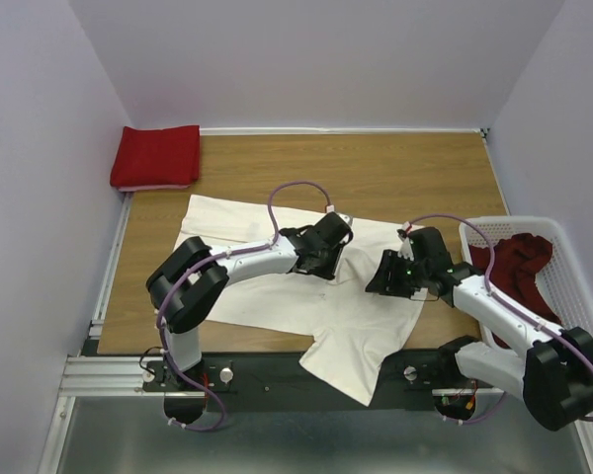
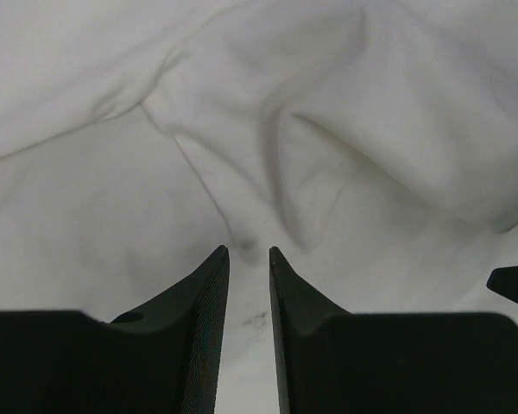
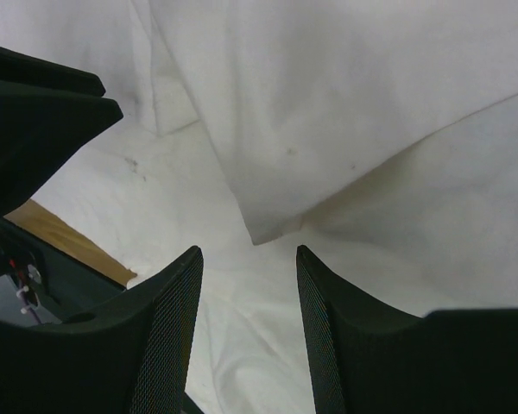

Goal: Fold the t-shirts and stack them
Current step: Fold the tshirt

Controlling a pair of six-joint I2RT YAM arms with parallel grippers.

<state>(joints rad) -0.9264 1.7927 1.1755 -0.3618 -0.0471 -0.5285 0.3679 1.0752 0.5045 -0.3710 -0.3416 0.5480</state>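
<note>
A large cream-white t-shirt [image 1: 277,296] lies spread over the middle of the table, one part hanging over the near edge. My left gripper [image 1: 328,259] hovers over its middle, jaws a little apart and empty above a crease [image 2: 306,185]. My right gripper [image 1: 383,279] is open and empty just right of it, over a folded corner of the shirt [image 3: 263,228]. A folded bright red t-shirt [image 1: 156,156] lies at the far left corner. A dark red t-shirt [image 1: 514,262] sits in the basket.
A white lattice basket [image 1: 573,286] stands at the right edge of the table. Walls close in on the left, back and right. A metal rail [image 1: 109,286] runs along the table's left side.
</note>
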